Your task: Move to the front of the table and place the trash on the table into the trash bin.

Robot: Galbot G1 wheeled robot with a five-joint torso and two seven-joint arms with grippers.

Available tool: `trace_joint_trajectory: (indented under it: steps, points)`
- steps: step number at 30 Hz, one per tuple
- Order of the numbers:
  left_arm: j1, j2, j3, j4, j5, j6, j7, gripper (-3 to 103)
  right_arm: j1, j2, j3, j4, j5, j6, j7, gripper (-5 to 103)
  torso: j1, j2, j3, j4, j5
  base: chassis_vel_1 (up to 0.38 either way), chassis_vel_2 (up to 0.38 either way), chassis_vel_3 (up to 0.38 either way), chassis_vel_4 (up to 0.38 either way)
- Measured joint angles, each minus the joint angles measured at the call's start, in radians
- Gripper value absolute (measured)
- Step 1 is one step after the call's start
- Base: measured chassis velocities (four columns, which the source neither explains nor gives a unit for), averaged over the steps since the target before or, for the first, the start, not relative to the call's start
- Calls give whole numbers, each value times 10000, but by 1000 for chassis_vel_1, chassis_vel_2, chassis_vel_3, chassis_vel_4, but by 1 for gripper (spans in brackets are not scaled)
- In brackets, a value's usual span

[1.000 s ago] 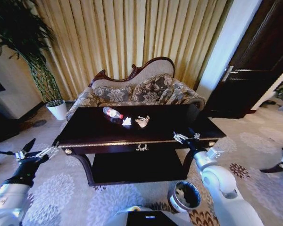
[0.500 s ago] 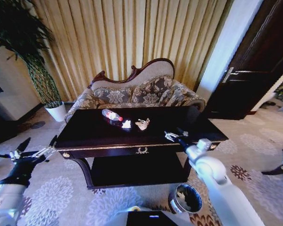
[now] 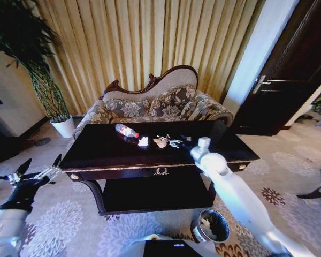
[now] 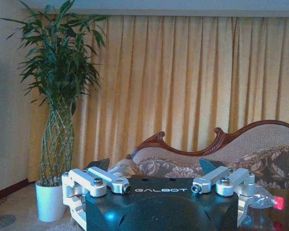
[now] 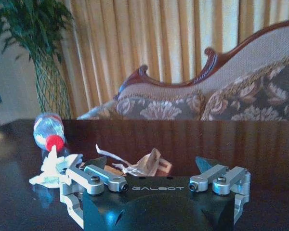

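I had the right gripper [image 5: 151,166] over the worktop [image 3: 96,147], jaws wide, nosed toward the paper scraps [image 5: 144,163] mid-worktop beside the bottle [image 3: 127,130]; left gripper [image 3: 35,170] waited wide off the left edge.

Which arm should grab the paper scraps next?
Right. The right gripper hangs open over the table beside the paper scraps; the left gripper sits off the table's left end.

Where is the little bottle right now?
In the head view, the bottle lies on the table, left of the paper scraps, in front of the sofa.
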Motion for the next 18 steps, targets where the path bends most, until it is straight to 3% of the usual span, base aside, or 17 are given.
trace_joint_trajectory:
  steps: [6, 16, 18]
  points:
    - [-34, 35, -74, 0, -34, 89, -55, 100, 630, 391, -658, -700, -116, -186, 166, 100, 0, 1, -1, -2, 0, 0, 0, 0, 0]
    - [-89, 20, -56, 0, -41, 106, -59, 100, 797, 583, -843, -1023, -427, -192, 171, 101, 0, 1, -2, -2, 1, 0, 0, 0, 0]
    - [-98, 24, -57, 0, -41, 106, -58, 100, 798, 595, -855, -1034, -516, -191, 170, 97, -1, 1, -2, -1, 1, 0, 0, 0, 0]
